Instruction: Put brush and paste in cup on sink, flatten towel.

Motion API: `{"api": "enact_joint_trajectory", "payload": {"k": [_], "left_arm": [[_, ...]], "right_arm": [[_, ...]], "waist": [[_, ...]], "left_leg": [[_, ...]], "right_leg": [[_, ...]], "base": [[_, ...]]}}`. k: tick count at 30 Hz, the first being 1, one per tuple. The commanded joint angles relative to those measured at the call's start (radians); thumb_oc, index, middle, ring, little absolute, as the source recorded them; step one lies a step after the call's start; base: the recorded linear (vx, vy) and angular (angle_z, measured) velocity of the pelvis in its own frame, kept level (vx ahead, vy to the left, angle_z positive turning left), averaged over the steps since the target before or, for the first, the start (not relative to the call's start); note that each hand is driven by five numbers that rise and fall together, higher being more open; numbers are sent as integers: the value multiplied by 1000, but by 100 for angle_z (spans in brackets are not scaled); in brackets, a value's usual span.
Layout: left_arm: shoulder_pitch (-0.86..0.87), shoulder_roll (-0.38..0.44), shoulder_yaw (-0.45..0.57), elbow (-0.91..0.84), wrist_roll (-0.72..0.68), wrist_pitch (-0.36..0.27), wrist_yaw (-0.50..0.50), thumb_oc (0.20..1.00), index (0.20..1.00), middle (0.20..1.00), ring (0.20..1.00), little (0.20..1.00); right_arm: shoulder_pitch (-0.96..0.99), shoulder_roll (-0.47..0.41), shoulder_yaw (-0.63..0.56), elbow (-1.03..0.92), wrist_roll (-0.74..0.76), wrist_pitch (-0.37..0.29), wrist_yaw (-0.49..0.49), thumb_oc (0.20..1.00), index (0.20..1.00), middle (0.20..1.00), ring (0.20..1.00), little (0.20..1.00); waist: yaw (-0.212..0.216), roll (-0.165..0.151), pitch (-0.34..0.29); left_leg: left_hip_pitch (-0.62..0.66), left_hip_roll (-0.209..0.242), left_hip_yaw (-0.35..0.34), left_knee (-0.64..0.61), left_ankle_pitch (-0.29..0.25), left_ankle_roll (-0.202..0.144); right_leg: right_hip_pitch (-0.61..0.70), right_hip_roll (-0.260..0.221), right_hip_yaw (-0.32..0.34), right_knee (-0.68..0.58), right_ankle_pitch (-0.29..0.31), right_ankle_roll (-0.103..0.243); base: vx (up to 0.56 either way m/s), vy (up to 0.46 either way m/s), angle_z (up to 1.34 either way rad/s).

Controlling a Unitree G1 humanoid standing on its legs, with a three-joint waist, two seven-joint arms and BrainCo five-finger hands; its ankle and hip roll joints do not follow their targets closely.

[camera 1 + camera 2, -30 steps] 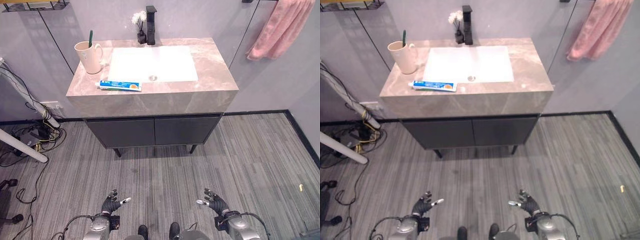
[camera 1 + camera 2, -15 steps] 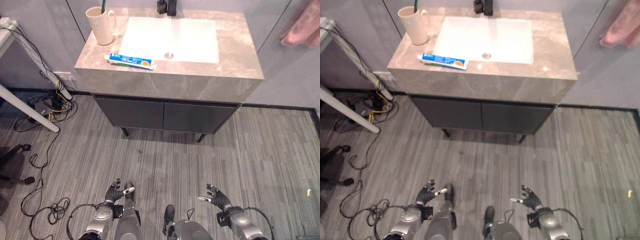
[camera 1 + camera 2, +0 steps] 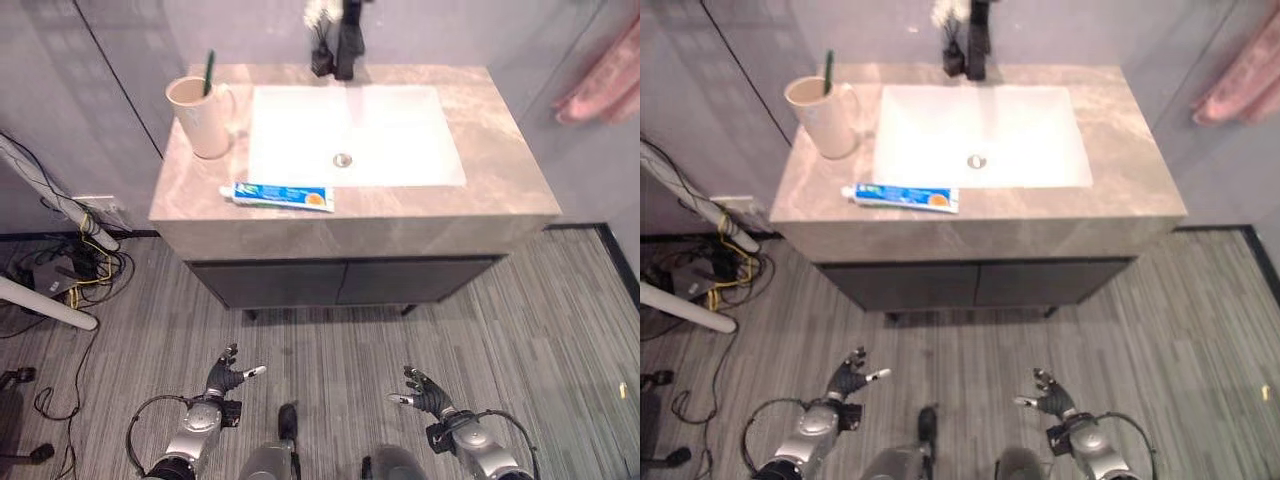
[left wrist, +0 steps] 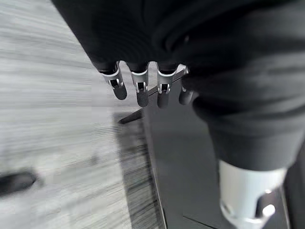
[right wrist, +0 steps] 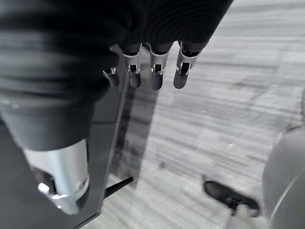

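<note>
Fingers relaxed and holding nothing on left hand [image 3: 228,377] and right hand [image 3: 424,391], low over the floor, well short of the counter [image 3: 500,120]. Brush [image 3: 208,73] upright in cup [image 3: 200,118]; paste [image 3: 284,195] flat near front edge, within likely reach. Towel [image 3: 600,78] bunched on wall.

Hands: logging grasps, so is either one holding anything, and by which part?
Nothing is held. The left hand and right hand hang open, low above the floor.
</note>
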Motion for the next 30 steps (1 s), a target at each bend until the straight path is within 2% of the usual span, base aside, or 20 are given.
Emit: {"api": "enact_joint_trajectory", "payload": {"k": [1, 2, 3, 4, 5, 7, 8, 9, 11, 14, 18, 19, 20, 22, 23, 25, 26, 27, 28, 30], "left_arm": [[24, 13, 19, -10, 39, -22, -8, 1000, 1000, 1000, 1000, 1000], [24, 12, 19, -10, 39, -23, -8, 1000, 1000, 1000, 1000, 1000], [26, 9, 17, 0, 34, -26, -15, 1000, 1000, 1000, 1000, 1000], [26, 9, 17, 0, 34, -27, -15, 1000, 1000, 1000, 1000, 1000], [25, 1, 15, 12, 32, -28, -20, 1000, 1000, 1000, 1000, 1000], [20, -8, 11, 18, 31, -29, -17, 1000, 1000, 1000, 1000, 1000], [20, -9, 11, 18, 31, -29, -17, 1000, 1000, 1000, 1000, 1000], [12, -13, 12, 16, 26, -31, -15, 1000, 1000, 1000, 1000, 1000], [14, -14, 12, 9, 21, -32, -16, 1000, 1000, 1000, 1000, 1000], [6, -19, 2, 16, 29, -30, -16, 1000, 1000, 1000, 1000, 1000], [13, -24, 13, 15, 14, -29, -17, 1000, 1000, 1000, 1000, 1000], [3, -31, 5, 22, 17, -27, -18, 1000, 1000, 1000, 1000, 1000], [2, -31, 5, 22, 17, -27, -18, 1000, 1000, 1000, 1000, 1000], [-23, -34, -6, 23, 13, -31, -10, 1000, 1000, 1000, 1000, 1000], [-23, -35, -6, 23, 13, -31, -9, 1000, 1000, 1000, 1000, 1000], [-29, -37, -4, 22, 1, -33, -9, 1000, 1000, 1000, 1000, 1000], [-28, -37, -6, 32, 1, -34, -10, 1000, 1000, 1000, 1000, 1000], [-26, -39, -8, 38, 0, -35, -8, 1000, 1000, 1000, 1000, 1000], [-23, -41, -20, 42, 9, -34, -5, 1000, 1000, 1000, 1000, 1000], [-23, -39, -24, 44, 15, -34, -5, 1000, 1000, 1000, 1000, 1000]], "right_arm": [[1, -12, 14, -80, 8, -27, 17, 1000, 1000, 1000, 1000, 1000], [2, -13, 15, -81, 8, -26, 17, 1000, 1000, 1000, 1000, 1000], [6, -17, 21, -90, 11, -30, 23, 1000, 1000, 1000, 1000, 1000], [7, -17, 21, -90, 11, -30, 24, 1000, 1000, 1000, 1000, 1000], [11, -21, 15, -91, 20, -29, 23, 1000, 1000, 1000, 1000, 1000], [17, -21, 8, -86, 27, -27, 20, 1000, 1000, 1000, 1000, 1000], [17, -21, 8, -86, 27, -27, 20, 1000, 1000, 1000, 1000, 1000], [16, -21, 2, -84, 30, -27, 18, 1000, 1000, 1000, 1000, 1000], [19, -24, -3, -95, 25, -22, 17, 1000, 1000, 1000, 1000, 1000], [23, -29, -4, -68, 17, -22, 14, 1000, 1000, 1000, 1000, 1000], [33, -66, -11, -99, 1, -24, 22, 1000, 1000, 1000, 1000, 1000], [30, -85, -17, -89, -8, -29, 17, 1000, 1000, 1000, 1000, 1000], [30, -85, -17, -88, -8, -29, 17, 1000, 1000, 1000, 1000, 1000], [18, -112, -33, -96, -14, -33, -2, 1000, 1000, 1000, 1000, 1000], [18, -113, -33, -97, -14, -33, -2, 1000, 1000, 1000, 1000, 1000], [23, -120, -43, -99, -6, -34, -3, 1000, 1000, 1000, 1000, 1000], [23, -121, -41, -76, -8, -33, -11, 1000, 1000, 1000, 1000, 1000], [24, -119, -41, -72, -9, -35, -15, 1000, 1000, 1000, 1000, 1000], [22, -116, -37, -59, -12, -37, -23, 1000, 1000, 1000, 1000, 1000], [22, -112, -35, -48, -12, -38, -25, 1000, 1000, 1000, 1000, 1000]], "waist": [[-12, 5, -18], [-16, 5, -15], [-27, 7, -17], [-27, 7, -16], [-35, -2, -22], [-47, -10, -18], [-47, -10, -17], [-51, -15, -15], [-61, -22, -7], [-62, -41, -21], [-63, -43, -44], [-63, -47, -40], [-66, -46, -40], [-65, -57, -22], [-66, -56, -23], [-66, -55, -21], [-63, -48, -31], [-59, -41, -34], [-50, -21, -38], [-48, -12, -40]], "left_leg": [[-36, 3, 29, -43, 51, -37], [-30, 2, 25, -46, 51, -38], [1, 5, 18, -67, 47, -45], [4, 5, 19, -69, 46, -45], [30, 2, 18, -79, 31, -54], [68, -3, 9, -85, 9, -63], [69, -3, 9, -86, 9, -63], [90, -1, 9, -88, -7, -70], [122, 2, -1, -83, -27, -76], [145, 16, -29, -62, -57, -91], [143, 40, -44, -5, -85, -114], [103, 53, -48, 94, -69, -144], [99, 54, -51, 100, -72, -144], [20, 65, -37, 255, -32, -170], [17, 66, -38, 259, -33, -170], [3, 88, -10, 240, -11, -170], [0, 135, 27, 98, -2, -170], [-7, 151, 21, 37, 28, -174], [-46, 178, -14, -51, 108, -188], [-50, 182, -24, -97, 137, -195]], "right_leg": [[18, 5, -74, -225, 166, 12], [25, 3, -78, -226, 163, 12], [-7, 47, -62, -317, 99, 11], [-5, 48, -62, -317, 98, 11], [-25, 52, -40, -461, 101, 14], [-33, 46, -25, -583, 150, 25], [-32, 46, -25, -584, 150, 25], [-64, 24, -38, -639, 204, 35], [-81, 8, -48, -648, 235, 44], [-27, 39, -19, -646, 209, 26], [12, 57, -44, -645, 179, 3], [41, 66, -64, -651, 157, -15], [41, 67, -66, -651, 157, -16], [70, 58, -98, -649, 141, -39], [69, 58, -99, -649, 141, -39], [84, 59, -110, -654, 126, -43], [101, 52, -123, -673, 110, -31], [108, 52, -120, -677, 104, -28], [126, 54, -111, -681, 91, -22], [141, 53, -104, -686, 82, -20]], "base": [[223, 197, -22], [239, 48, -23], [158, 5, -37], [325, -23, -31], [279, -67, -28], [287, -77, -11], [227, -86, 1], [277, -134, -3], [263, -141, 6], [242, -201, 37], [209, -193, 21], [203, -253, 15], [156, -251, 22], [100, -169, 57], [139, -137, 67], [136, -37, 31], [163, 61, 28], [310, 152, 33], [290, 178, 35], [239, 176, 11]]}}
